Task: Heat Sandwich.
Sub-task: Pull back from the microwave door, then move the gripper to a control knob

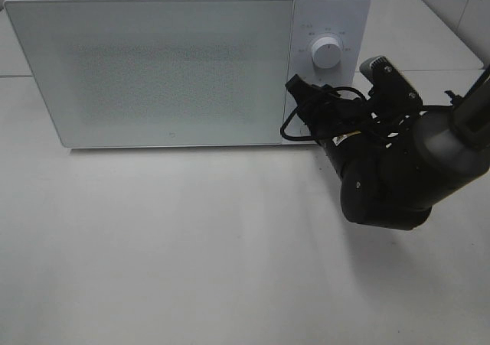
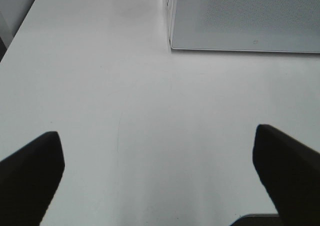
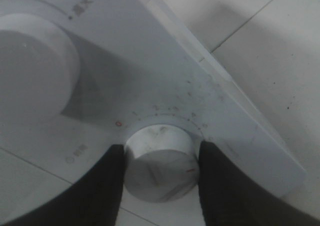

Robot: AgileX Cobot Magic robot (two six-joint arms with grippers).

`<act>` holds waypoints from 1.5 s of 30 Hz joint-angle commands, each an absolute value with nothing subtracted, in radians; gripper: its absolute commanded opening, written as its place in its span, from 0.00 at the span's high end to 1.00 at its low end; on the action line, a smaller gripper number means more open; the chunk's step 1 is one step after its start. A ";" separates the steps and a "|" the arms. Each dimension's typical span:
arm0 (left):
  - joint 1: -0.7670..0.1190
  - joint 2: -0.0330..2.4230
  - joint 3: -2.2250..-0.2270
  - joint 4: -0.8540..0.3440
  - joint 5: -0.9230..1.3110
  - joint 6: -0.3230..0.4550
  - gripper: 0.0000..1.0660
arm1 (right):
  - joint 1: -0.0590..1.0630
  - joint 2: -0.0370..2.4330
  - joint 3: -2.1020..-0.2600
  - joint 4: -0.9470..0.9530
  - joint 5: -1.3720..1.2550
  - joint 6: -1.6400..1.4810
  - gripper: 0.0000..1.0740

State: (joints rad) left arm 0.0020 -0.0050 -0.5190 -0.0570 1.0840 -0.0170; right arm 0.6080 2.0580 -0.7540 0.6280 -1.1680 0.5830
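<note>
The sandwich is out of view. The white microwave stands at the back of the table with its door closed. In the right wrist view my right gripper is shut on the microwave's lower knob, one dark finger pressed to each side of it. A larger upper knob sits beyond it. From above, the right gripper reaches the control panel below the upper knob and hides the lower one. My left gripper hangs open over bare table, holding nothing.
The white table stretches in front of the microwave. The left wrist view shows the microwave's lower front corner and the table's edge. The right arm's dark body hangs over the table's right side.
</note>
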 commanded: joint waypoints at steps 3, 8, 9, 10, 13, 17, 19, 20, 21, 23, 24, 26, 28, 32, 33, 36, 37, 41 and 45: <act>0.006 -0.021 -0.516 -0.059 1.069 -0.019 0.08 | 0.604 2.047 -0.761 0.608 -1.297 0.774 0.87; 0.006 -0.021 -0.516 -0.059 1.069 -0.019 0.08 | 0.604 2.047 -0.761 0.634 -1.311 0.918 0.87; 0.006 -0.021 -0.516 -0.059 1.069 -0.019 0.08 | 0.604 2.047 -0.761 0.647 -1.319 0.978 0.87; 0.006 -0.021 -0.516 -0.059 1.069 -0.019 0.08 | 0.604 2.047 -0.761 0.651 -1.319 1.007 0.87; 0.006 -0.021 -0.516 -0.059 1.069 -0.019 0.08 | 0.604 2.047 -0.761 0.654 -1.319 1.078 0.87; 0.006 -0.021 -0.516 -0.059 1.069 -0.019 0.08 | 0.604 2.047 -0.761 0.658 -1.319 1.163 0.87; 0.006 -0.021 -0.516 -0.059 1.069 -0.019 0.08 | 0.604 2.047 -0.761 0.675 -1.319 1.253 0.87; 0.006 -0.021 -0.516 -0.059 1.069 -0.019 0.08 | 0.604 2.047 -0.761 0.680 -1.319 1.282 0.87; 0.006 -0.021 -0.516 -0.059 1.069 -0.019 0.08 | 0.604 2.047 -0.761 0.683 -1.319 1.312 0.87; 0.006 -0.021 -0.516 -0.059 1.069 -0.019 0.08 | 0.604 2.047 -0.761 0.687 -1.319 1.369 0.87; 0.006 -0.021 -0.516 -0.059 1.069 -0.019 0.08 | 0.604 2.047 -0.761 0.688 -1.318 1.404 0.87; 0.006 -0.021 -0.516 -0.059 1.069 -0.019 0.08 | 0.604 2.047 -0.761 0.691 -1.315 1.485 0.86; 0.006 -0.021 -0.516 -0.059 1.069 -0.019 0.08 | 0.604 2.047 -0.761 0.691 -1.314 1.504 0.86; 0.006 -0.021 -0.516 -0.059 1.069 -0.019 0.08 | 0.604 2.047 -0.761 0.691 -1.310 1.515 0.86; 0.006 -0.021 -0.516 -0.059 1.069 -0.019 0.08 | 0.604 2.047 -0.761 0.691 -1.310 1.515 0.86; 0.006 -0.021 -0.516 -0.059 1.069 -0.019 0.08 | 0.604 2.047 -0.761 0.688 -1.310 1.514 0.86; 0.006 -0.021 -0.516 -0.059 1.069 -0.019 0.08 | 0.604 2.047 -0.761 0.688 -1.310 1.514 0.86; 0.006 -0.021 -0.516 -0.059 1.069 -0.019 0.08 | 0.604 2.047 -0.761 0.679 -1.283 1.507 0.85; 0.006 -0.021 -0.516 -0.059 1.069 -0.019 0.08 | 0.604 2.047 -0.761 0.668 -1.250 1.507 0.84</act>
